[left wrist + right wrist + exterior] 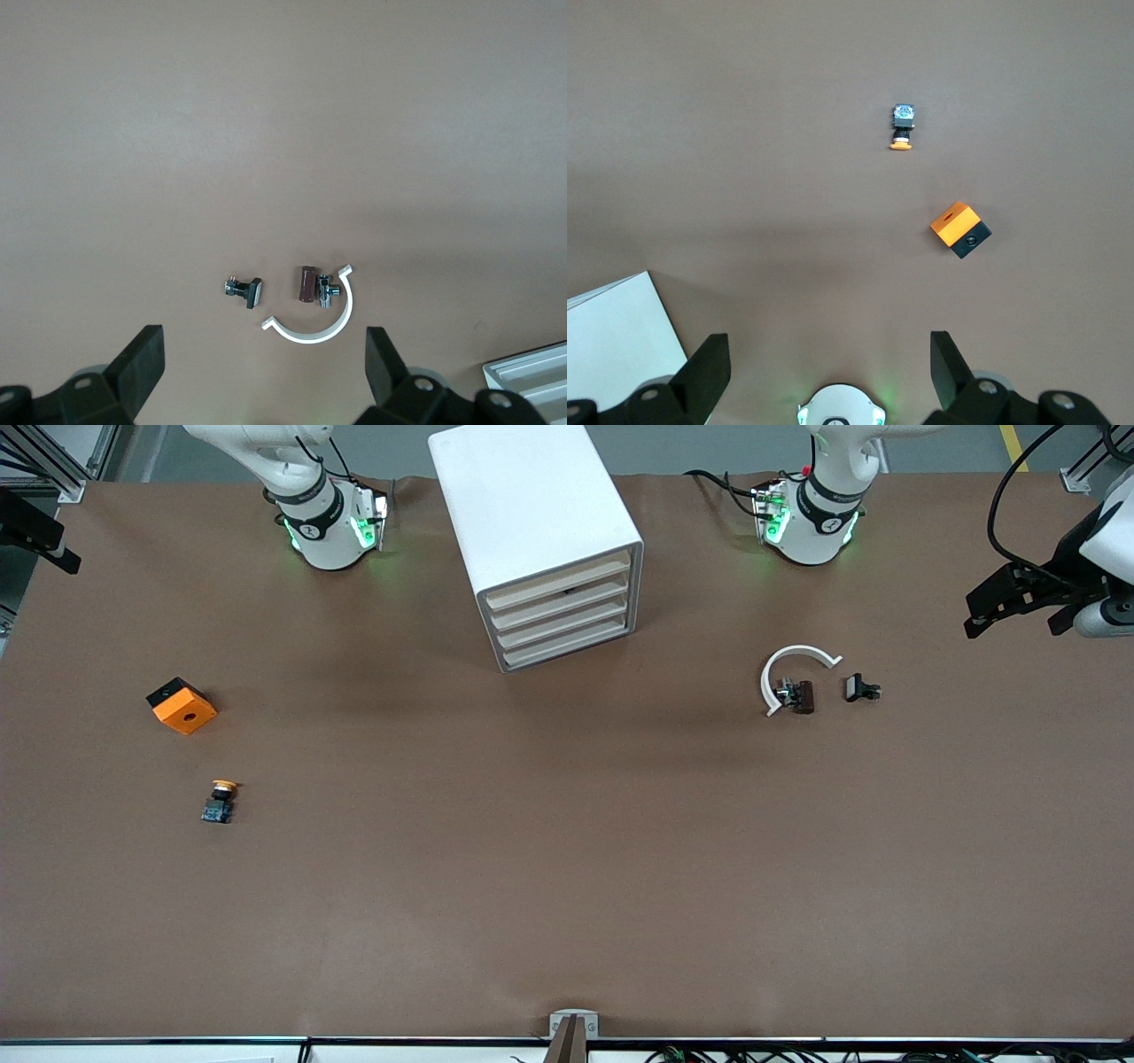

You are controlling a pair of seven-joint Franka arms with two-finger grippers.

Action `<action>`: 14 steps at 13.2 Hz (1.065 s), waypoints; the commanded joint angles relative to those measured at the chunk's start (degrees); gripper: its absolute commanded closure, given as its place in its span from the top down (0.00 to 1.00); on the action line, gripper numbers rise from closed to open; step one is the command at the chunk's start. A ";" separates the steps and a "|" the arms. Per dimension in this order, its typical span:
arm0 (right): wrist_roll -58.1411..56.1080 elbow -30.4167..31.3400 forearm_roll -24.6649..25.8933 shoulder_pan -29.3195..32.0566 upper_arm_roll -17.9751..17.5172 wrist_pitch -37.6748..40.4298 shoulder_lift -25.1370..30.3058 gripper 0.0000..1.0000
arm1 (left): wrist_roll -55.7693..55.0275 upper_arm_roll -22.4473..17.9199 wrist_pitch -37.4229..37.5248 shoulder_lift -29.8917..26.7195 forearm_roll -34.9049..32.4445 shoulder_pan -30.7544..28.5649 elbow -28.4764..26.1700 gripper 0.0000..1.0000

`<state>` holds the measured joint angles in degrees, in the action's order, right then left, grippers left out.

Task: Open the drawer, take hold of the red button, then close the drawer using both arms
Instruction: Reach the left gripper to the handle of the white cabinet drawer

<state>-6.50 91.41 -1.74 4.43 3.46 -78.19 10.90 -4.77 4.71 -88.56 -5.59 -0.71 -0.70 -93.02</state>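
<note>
The red-capped button is hidden in every view. The white drawer cabinet [532, 514] stands between the two arm bases, and all its drawers [563, 615] are shut. My left gripper [1014, 613] hangs high over the left arm's end of the table. In the left wrist view [263, 354] it is open and empty. My right gripper [44, 536] hangs high over the right arm's end. In the right wrist view [829, 354] it is open and empty, above its own base [842, 407].
An orange cube with a hole [181, 705] and a yellow-capped button [219, 801] lie toward the right arm's end. A white curved clamp [791, 671], a brown part [803, 697] and a black T-nut [861, 688] lie toward the left arm's end.
</note>
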 commanded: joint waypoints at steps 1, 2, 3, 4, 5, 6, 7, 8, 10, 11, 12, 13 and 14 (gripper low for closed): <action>-1.59 1.05 1.47 0.94 -0.38 -0.47 1.14 1.00 | 0.03 0.22 1.37 0.49 -1.05 -0.09 1.35 1.00; -1.50 1.05 2.00 0.85 -0.56 -0.55 1.14 1.00 | 0.02 0.22 1.64 0.49 -0.96 -0.18 1.35 1.00; -1.50 1.14 2.09 0.85 -0.56 -0.56 1.14 1.00 | 0.02 0.13 1.73 0.49 -0.96 -0.27 1.35 1.00; -1.41 1.14 2.18 0.85 -0.65 -0.64 1.14 1.00 | -0.06 -0.05 1.73 0.75 -0.96 -0.27 1.44 1.00; -0.98 1.14 2.18 0.76 -0.74 -0.64 1.14 1.00 | -0.06 -0.40 1.73 1.36 -0.96 -0.27 1.44 1.00; -0.89 1.05 2.44 0.67 -0.82 -0.73 1.14 1.00 | 0.55 -0.83 1.73 2.06 -0.96 -0.61 1.53 1.00; -0.80 1.14 2.79 0.67 -0.82 -0.73 1.14 1.00 | 0.90 -1.53 1.64 3.12 -0.79 -1.31 1.44 1.00; -0.80 1.14 2.80 0.76 -0.74 -0.64 1.14 1.00 | 0.12 -1.54 1.64 4.78 -0.27 -1.49 1.18 1.00; -0.80 1.14 2.80 0.76 -0.74 -0.56 1.14 1.00 | -0.85 -1.54 1.38 6.80 -0.09 -1.32 1.09 1.00; -0.80 1.14 2.80 0.76 -0.74 -0.56 1.14 1.00 | -2.42 -1.45 1.11 7.69 0.00 -1.23 0.83 1.00; -0.80 1.14 2.71 0.76 -0.74 -0.47 1.06 1.00 | -4.44 -1.19 0.59 8.65 0.09 -0.97 0.30 1.00; -0.80 1.14 2.71 0.76 -0.65 -0.38 1.06 1.00 | -7.16 -1.02 -0.03 9.27 0.44 -0.53 -0.23 1.00; -0.80 1.14 2.71 0.76 -0.65 -0.47 1.06 1.00 | -10.14 -0.49 -0.38 10.24 1.66 -0.18 -0.58 1.00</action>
<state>-7.27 91.47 0.20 4.75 3.20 -78.33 10.90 -10.37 3.45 -88.24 3.60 -0.35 -1.58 -93.27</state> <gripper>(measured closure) 0.000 0.000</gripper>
